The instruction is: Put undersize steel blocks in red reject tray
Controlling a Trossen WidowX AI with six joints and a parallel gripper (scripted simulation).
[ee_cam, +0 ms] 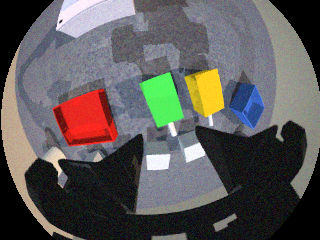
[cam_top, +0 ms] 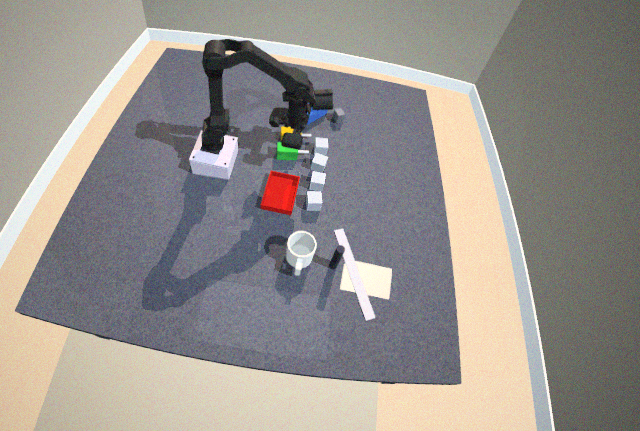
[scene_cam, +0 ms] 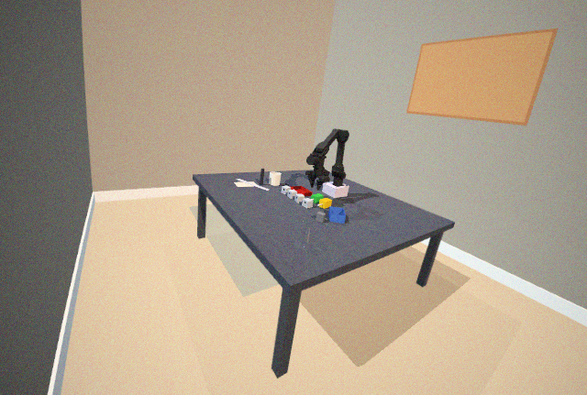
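The green GO gauge [cam_top: 286,150] [scene_cam: 316,198] [ee_cam: 162,99] lies on the dark tabletop [cam_top: 232,323] [scene_cam: 293,244], its pale pin pointing toward the row of steel blocks — it sits between the red reject tray [cam_top: 279,192] [scene_cam: 301,191] [ee_cam: 85,118] and a yellow gauge [cam_top: 286,131] [scene_cam: 325,202] [ee_cam: 205,93] with a similar pin. The black gripper [cam_top: 284,129] [scene_cam: 315,184] [ee_cam: 170,133] hangs above, its fingers well apart but short of their widest, with nothing held. Four light steel blocks [cam_top: 317,180] [scene_cam: 299,198] [ee_cam: 158,161] stand in a row alongside, all outside the tray, which holds nothing. Past the yellow gauge sits a blue bin [cam_top: 316,115] [scene_cam: 337,214] [ee_cam: 247,105], a small grey block [cam_top: 338,114] [scene_cam: 320,216] near it. Beyond the tray's other side stand a white mug [cam_top: 300,249] [scene_cam: 274,178] and an upright black cylinder [cam_top: 336,257] [scene_cam: 261,176] — a pale strip [cam_top: 354,274] [scene_cam: 252,184] lies across a cream sheet [cam_top: 377,280] [scene_cam: 243,184] nearby.
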